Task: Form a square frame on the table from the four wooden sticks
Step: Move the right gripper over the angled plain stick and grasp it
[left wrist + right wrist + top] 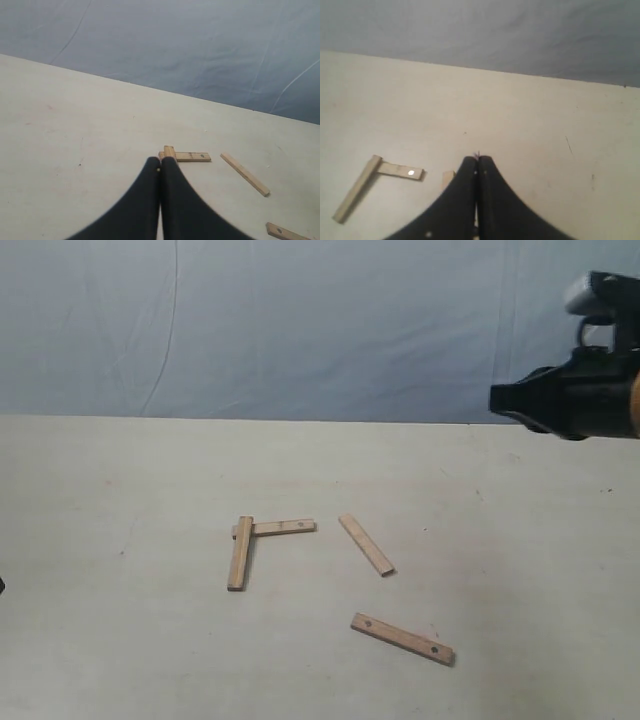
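Left jaws pressed together, empty; L-shaped stick pair [190, 156] on counter [75, 125] just beyond tips. Right jaws likewise closed, empty, high above counter; diagonal stick [366, 545] and holed stick [402, 638] well below, separate.

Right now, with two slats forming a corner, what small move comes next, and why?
Probably open the shut right pincer and lower it onto the loose diagonal light-brown wooden slat; it lies nearest the open end of the L-shaped slat pair.
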You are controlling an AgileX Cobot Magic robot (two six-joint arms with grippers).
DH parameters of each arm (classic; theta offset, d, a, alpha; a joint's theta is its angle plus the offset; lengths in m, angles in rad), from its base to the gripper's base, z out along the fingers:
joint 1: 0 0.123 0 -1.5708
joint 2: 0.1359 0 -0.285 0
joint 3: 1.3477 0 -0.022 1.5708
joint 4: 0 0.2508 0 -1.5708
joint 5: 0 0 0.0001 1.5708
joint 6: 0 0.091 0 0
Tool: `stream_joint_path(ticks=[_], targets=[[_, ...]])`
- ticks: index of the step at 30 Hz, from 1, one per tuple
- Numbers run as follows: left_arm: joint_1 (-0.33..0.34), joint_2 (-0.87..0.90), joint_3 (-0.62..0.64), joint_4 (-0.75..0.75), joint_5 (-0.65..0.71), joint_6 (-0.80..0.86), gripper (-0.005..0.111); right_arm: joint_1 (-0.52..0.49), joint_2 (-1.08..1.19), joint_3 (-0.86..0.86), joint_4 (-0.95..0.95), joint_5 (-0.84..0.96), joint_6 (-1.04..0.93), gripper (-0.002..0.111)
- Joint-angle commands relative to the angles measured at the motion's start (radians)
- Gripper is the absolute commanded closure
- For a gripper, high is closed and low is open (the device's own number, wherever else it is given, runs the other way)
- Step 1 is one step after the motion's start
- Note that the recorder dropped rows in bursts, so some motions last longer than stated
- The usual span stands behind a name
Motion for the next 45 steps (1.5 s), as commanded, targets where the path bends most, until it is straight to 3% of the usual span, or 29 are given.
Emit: stream_joint_path(ticks=[1,4,6,11,13,16,17,20,22,28,45], targets=[[0.005,-0.005,0.004,0.005,-0.007,-0.005,0.107,0.131,0.128,-0.079,-0.043,0.245,-0.052,0.109],[0.005,-0.005,0.004,0.005,-0.007,-0.005,0.107,0.256,0.201,-0.097,-0.043,0.719,-0.215,0.109],[0.005,-0.005,0.004,0.005,-0.012,-0.005,0.107,0.314,0.268,-0.149,0.120,1.027,-0.463,0.109],[0.005,-0.005,0.004,0.005,-0.030,-0.005,0.107,0.302,0.464,-0.557,0.985,1.394,-1.364,0.109],[0.005,-0.005,0.004,0.005,-0.030,-0.005,0.107,0.302,0.511,-0.674,1.195,1.473,-1.509,0.108],[0.005,-0.005,0.004,0.005,-0.030,-0.005,0.107,0.327,0.552,-0.751,1.430,1.434,-1.649,0.094],[0.005,-0.005,0.004,0.005,-0.030,-0.008,0.107,0.344,0.568,-0.758,1.497,1.402,-1.677,0.084],[0.005,-0.005,0.004,0.005,-0.030,-0.008,0.107,0.385,0.613,-0.763,1.561,1.333,-1.701,0.062],[0.005,-0.005,0.004,0.005,-0.030,-0.011,0.107,0.408,0.642,-0.763,1.577,1.297,-1.701,0.056],[0.005,-0.005,0.004,0.005,-0.030,-0.014,0.107,0.431,0.724,-0.765,1.652,1.214,-1.696,0.056],[0.005,-0.005,0.004,0.003,-0.030,-0.033,0.107,0.419,0.828,-0.765,1.613,1.157,-1.694,0.057]])
